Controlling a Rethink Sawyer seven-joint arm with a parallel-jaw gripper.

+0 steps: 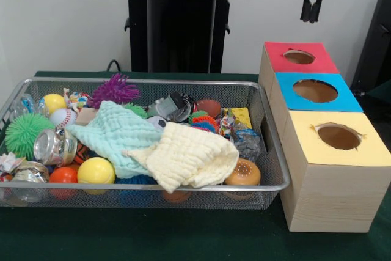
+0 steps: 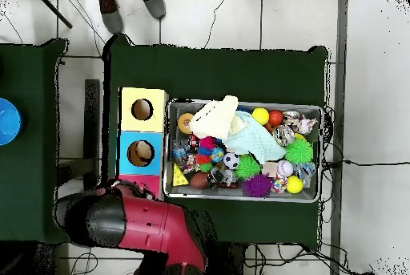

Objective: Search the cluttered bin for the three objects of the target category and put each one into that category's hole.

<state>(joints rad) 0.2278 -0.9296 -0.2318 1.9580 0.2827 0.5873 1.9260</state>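
Bin [image 1: 269, 151] clutter hides much under two cloths, so the empty, closed hand [image 1: 312, 9] above the red box [image 1: 275, 59] should lift those first.

A mesh bin [image 1: 269, 151] sits on the worktop [image 1: 183, 236], with a row of three boxes [image 1: 330, 169] just beside it, each with a hole [image 1: 338, 136] in its top. Inside the bin, two cloths [image 1: 183, 157] lie on top of the heap, one overlapping the other, with balls [image 1: 96, 170] and other small toys packed around and beneath them. The pincer [image 1: 312, 5] hangs above the farthest box.
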